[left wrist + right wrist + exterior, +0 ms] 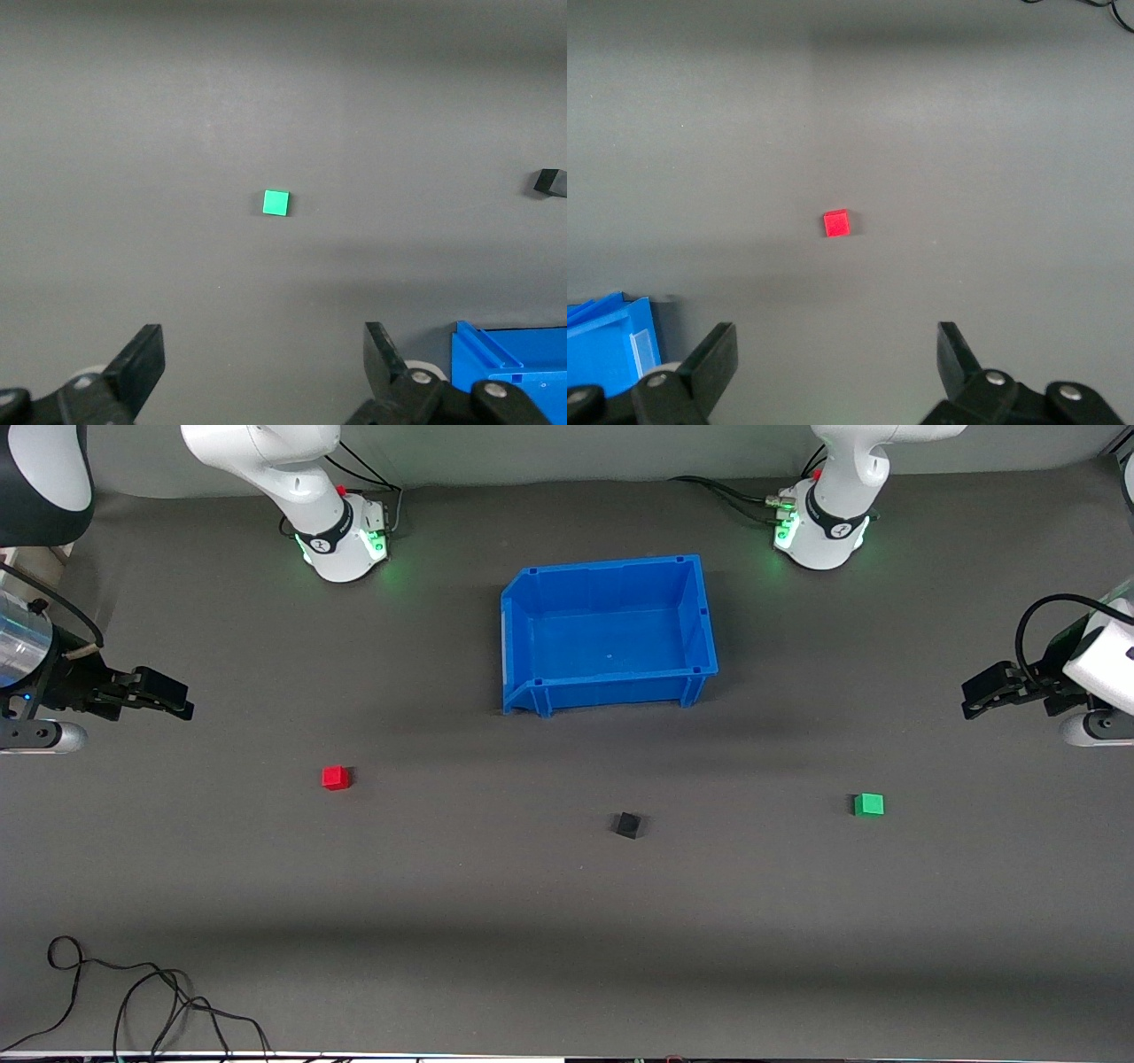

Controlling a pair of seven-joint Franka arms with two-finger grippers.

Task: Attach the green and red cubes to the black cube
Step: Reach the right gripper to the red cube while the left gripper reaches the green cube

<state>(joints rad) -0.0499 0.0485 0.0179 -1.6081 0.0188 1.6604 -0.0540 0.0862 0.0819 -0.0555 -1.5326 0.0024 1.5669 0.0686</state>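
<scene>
Three small cubes lie apart on the grey table. The black cube (627, 825) (549, 182) sits in the middle, nearer the front camera than the bin. Toward the left arm's end lies the green cube (869, 805) (276, 203); toward the right arm's end lies the red cube (336, 778) (836, 222). My left gripper (973, 698) (264, 359) hangs open and empty over the table's left-arm end, well clear of the green cube. Over the right-arm end my right gripper (182, 700) (837, 361) is open too, holding nothing, away from the red cube.
An empty blue bin (532, 651) (509, 350) (607, 341) stands between the two arm bases, farther from the front camera than the cubes. Loose black cables (133, 992) lie near the table's front edge at the right arm's end.
</scene>
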